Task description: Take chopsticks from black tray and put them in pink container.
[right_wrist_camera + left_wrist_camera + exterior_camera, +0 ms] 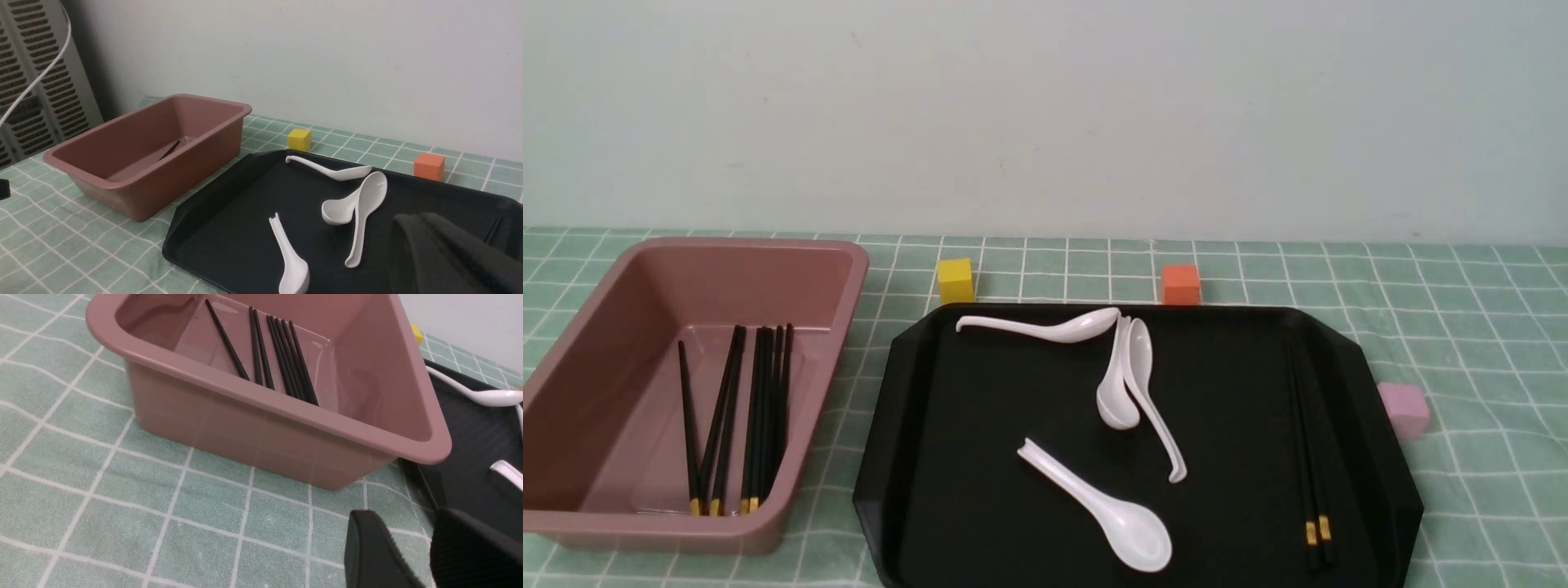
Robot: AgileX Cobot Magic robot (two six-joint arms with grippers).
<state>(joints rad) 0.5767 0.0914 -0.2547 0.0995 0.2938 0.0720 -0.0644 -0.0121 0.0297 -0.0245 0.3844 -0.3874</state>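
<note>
Left wrist view: my left gripper (402, 526) is spread and empty beside the pink container (261, 428); my right gripper (423, 220) looks pressed together. Beyond, one chopstick pair (1308, 441) lies along the right side of the black tray (980, 506), with the other chopsticks (756, 408) inside the container.

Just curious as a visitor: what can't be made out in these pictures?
- Left wrist view: the bin's near wall hides the chopsticks' near ends.
- Right wrist view: the blurred right pincer covers part of the tray; open or shut, unclear.
- Front view: the tray's near edge is cut off at the bottom; no pincer shows.
</note>
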